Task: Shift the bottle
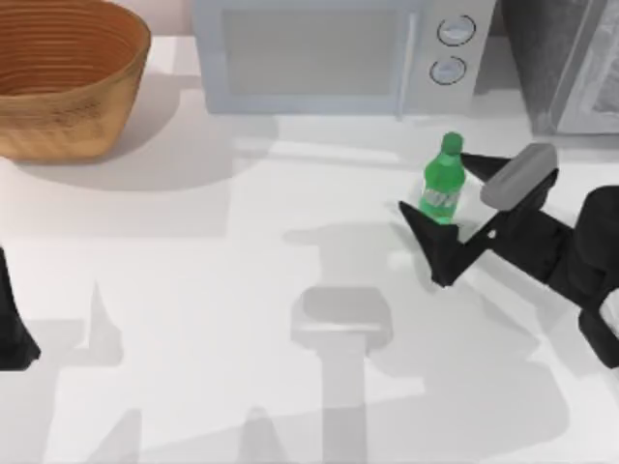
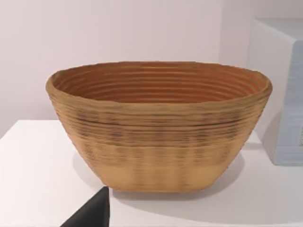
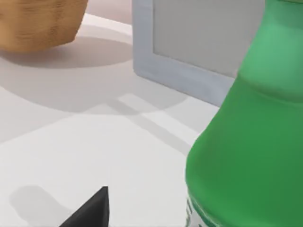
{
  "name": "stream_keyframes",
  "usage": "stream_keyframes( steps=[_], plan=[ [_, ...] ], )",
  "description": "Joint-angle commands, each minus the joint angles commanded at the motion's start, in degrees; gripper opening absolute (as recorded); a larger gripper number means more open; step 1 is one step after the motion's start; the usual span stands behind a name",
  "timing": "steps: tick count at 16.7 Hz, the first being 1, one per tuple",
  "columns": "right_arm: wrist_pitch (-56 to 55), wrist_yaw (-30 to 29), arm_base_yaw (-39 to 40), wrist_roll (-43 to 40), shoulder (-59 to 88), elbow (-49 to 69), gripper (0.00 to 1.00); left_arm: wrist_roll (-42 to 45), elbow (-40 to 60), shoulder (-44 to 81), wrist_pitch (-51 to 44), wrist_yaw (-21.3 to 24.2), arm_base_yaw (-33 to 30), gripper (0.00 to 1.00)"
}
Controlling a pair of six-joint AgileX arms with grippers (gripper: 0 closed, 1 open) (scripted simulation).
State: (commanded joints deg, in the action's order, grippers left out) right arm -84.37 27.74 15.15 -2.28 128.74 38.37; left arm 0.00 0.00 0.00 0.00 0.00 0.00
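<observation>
The bottle (image 1: 443, 182) is small, bright green and translucent, with a green cap and a white-and-green label, and it stands upright in front of the microwave's right end. My right gripper (image 1: 432, 182) is open around it, one dark finger on each side of the body. The right wrist view has the bottle (image 3: 246, 142) very near, and one fingertip (image 3: 92, 210) stands apart from it. My left arm (image 1: 12, 333) is parked at the table's left edge, and one of its fingertips (image 2: 92, 215) shows in the left wrist view.
A white microwave (image 1: 329, 53) stands along the back edge, just behind the bottle. A woven brown basket (image 1: 58, 77) sits at the back left, and the same basket (image 2: 158, 125) faces the left wrist camera. A grey appliance (image 1: 571, 63) stands at the back right.
</observation>
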Motion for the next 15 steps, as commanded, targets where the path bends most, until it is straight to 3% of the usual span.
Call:
stream_keyframes(
  steps=[6,15],
  plan=[
    [1.96,-1.67,1.66,0.19,1.04,2.95,1.0,0.0,0.0,0.0,0.0,0.0,0.0,1.0],
    [1.96,-1.67,1.66,0.19,1.04,2.95,0.32,0.0,0.0,0.0,0.0,0.0,0.0,1.0]
  ],
)
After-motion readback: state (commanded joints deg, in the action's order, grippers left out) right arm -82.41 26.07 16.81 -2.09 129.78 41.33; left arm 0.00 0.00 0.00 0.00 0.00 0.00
